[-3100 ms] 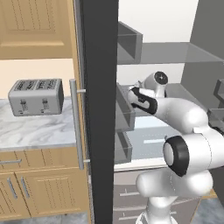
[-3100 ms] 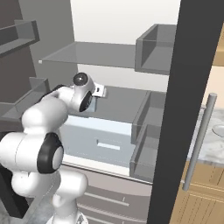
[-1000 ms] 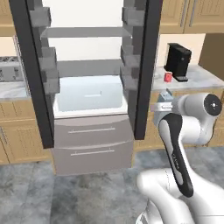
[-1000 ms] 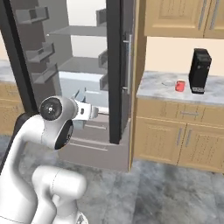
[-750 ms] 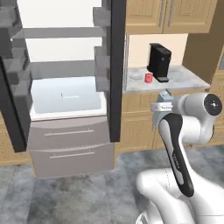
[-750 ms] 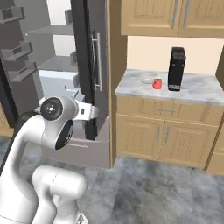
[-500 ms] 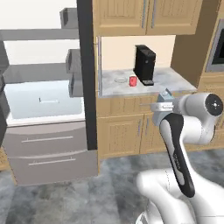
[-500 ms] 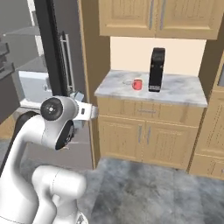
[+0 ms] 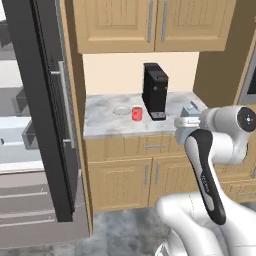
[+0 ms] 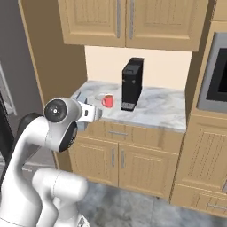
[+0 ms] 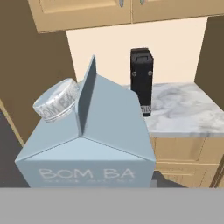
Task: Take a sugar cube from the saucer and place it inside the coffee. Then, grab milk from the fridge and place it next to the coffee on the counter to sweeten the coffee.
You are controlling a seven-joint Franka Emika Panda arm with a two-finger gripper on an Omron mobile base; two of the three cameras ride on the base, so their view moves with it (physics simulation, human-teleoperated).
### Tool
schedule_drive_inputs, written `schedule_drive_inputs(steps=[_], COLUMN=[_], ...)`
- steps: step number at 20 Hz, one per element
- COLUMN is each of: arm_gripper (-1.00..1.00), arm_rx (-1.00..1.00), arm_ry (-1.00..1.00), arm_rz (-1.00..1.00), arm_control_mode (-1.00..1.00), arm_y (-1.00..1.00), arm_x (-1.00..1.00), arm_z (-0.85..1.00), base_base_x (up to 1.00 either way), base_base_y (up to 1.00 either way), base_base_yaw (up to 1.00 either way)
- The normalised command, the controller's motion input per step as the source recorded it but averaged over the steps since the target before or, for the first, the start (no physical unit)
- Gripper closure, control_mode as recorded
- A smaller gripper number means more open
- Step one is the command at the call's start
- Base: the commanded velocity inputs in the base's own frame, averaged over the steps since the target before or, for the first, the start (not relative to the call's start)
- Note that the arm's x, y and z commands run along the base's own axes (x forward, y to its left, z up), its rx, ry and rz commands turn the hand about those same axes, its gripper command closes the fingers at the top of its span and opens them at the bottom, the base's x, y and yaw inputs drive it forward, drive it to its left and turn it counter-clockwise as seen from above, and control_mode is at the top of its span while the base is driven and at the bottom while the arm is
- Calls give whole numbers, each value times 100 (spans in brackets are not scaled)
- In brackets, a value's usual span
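A blue-grey milk carton (image 11: 87, 144) looms close in the hand view, upright with its long axis vertical, its peaked ridge running away toward the far wall and a pale round cap (image 11: 57, 99) on the left slope. The lettering on its near face reads level. From the base views the carton (image 9: 186, 116) sits at the end of the white arm, in front of the bench (image 9: 105, 122), with the fingers closed on its sides; the carton itself is mostly hidden behind the gripper. On the marble bench, the red coffee mug (image 9: 137, 113) stands upright just left of the tall black coffee machine (image 9: 155, 91), and the pale saucer (image 9: 121, 110) lies just left of the mug and slightly farther back. The dark fridge (image 9: 45, 110) stands to the left with its door open, its long silver handle (image 9: 65, 105) vertical. Wooden cabinets (image 10: 124, 20) hang above the bench.
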Motion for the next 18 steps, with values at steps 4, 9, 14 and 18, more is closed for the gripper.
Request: schedule_drive_inputs(steps=[4, 9, 14, 18], arm_gripper=[100, 100, 100, 100], arm_rx=[0, 0, 0, 0], arm_ry=[0, 0, 0, 0], arm_rz=[0, 0, 0, 0], arm_control_mode=[100, 100, 100, 100], arm_y=[0, 0, 0, 0], arm_x=[0, 0, 0, 0], arm_z=[0, 0, 0, 0], base_base_x=[62, 45, 28, 37], base_base_y=[0, 15, 46, 34], base_base_yaw=[0, 0, 0, 0])
